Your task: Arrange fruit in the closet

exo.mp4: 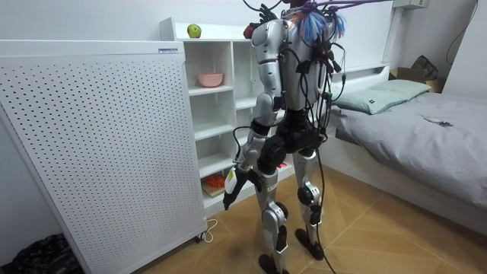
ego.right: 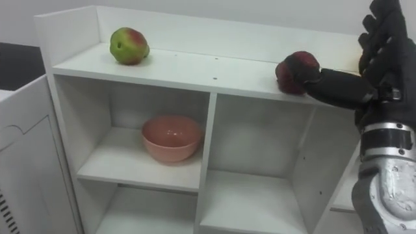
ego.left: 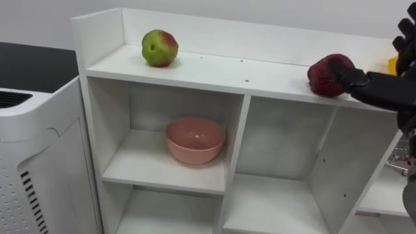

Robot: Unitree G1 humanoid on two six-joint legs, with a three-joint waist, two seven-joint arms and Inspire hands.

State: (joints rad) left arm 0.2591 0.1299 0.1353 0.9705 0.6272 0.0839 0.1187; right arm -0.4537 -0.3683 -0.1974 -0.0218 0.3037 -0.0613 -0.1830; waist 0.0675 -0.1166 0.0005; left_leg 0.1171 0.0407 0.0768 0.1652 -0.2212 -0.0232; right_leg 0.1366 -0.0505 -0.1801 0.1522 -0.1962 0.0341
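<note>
A white shelf unit (ego.left: pixel 214 68) stands before me. On its top board at the left rests a green and red apple (ego.left: pixel 159 48). At the right end of that board sits a dark red fruit (ego.left: pixel 327 77), and my right hand (ego.left: pixel 364 84) reaches in from the right with its thumb stretched out at it and its fingers pointing up. The fruit touches the board. A pink bowl (ego.left: pixel 195 140) sits in the upper left compartment. My left hand (exo.mp4: pixel 232 190) hangs at my side with relaxed fingers, holding nothing. I stand upright close to the shelf's front.
A yellow thing (ego.left: pixel 393 64) peeks out behind my right hand on the top board. A white perforated panel (exo.mp4: pixel 91 152) stands left of the shelf. Orange and red items (exo.mp4: pixel 217 181) lie on a low shelf. A bed (exo.mp4: pixel 426 129) stands at the room view's right.
</note>
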